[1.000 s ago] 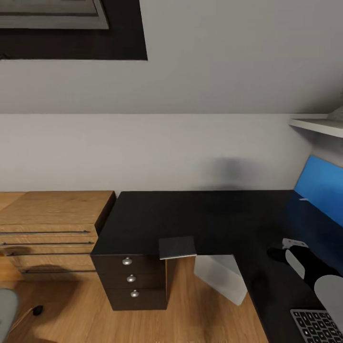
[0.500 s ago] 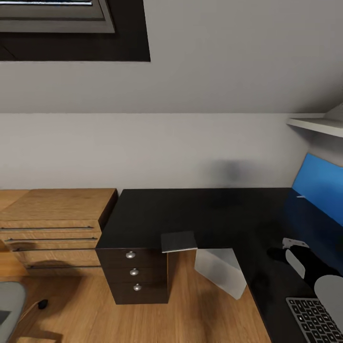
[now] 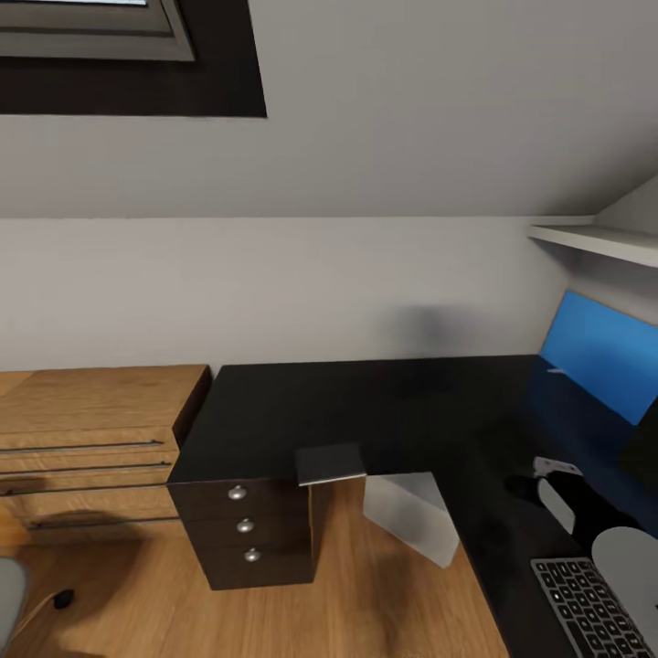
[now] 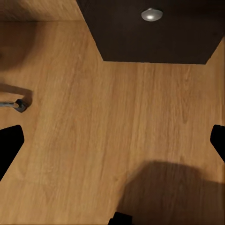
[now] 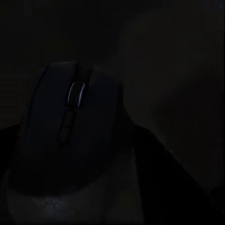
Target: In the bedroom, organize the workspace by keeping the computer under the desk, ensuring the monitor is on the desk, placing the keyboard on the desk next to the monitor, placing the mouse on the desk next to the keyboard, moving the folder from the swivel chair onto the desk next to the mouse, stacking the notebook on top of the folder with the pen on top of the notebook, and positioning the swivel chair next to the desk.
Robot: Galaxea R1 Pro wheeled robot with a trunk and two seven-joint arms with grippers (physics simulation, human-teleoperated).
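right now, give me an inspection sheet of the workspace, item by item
Surface: the desk has a glossy black top, mostly bare at its left and middle.
Job's things: the keyboard lies on the desk at its near right corner; the mouse, dark with a scroll wheel, is close in front of the right wrist camera.
Clutter: a small grey square pad sits at the desk's front edge.
Grippers: the left gripper is open over bare wood floor; for the right, cannot tell.
Cables: nothing seen.
Surroundings: a dark drawer unit with three knobs under the desk, a light-wood cabinet to its left, a blue back panel, a white shelf.
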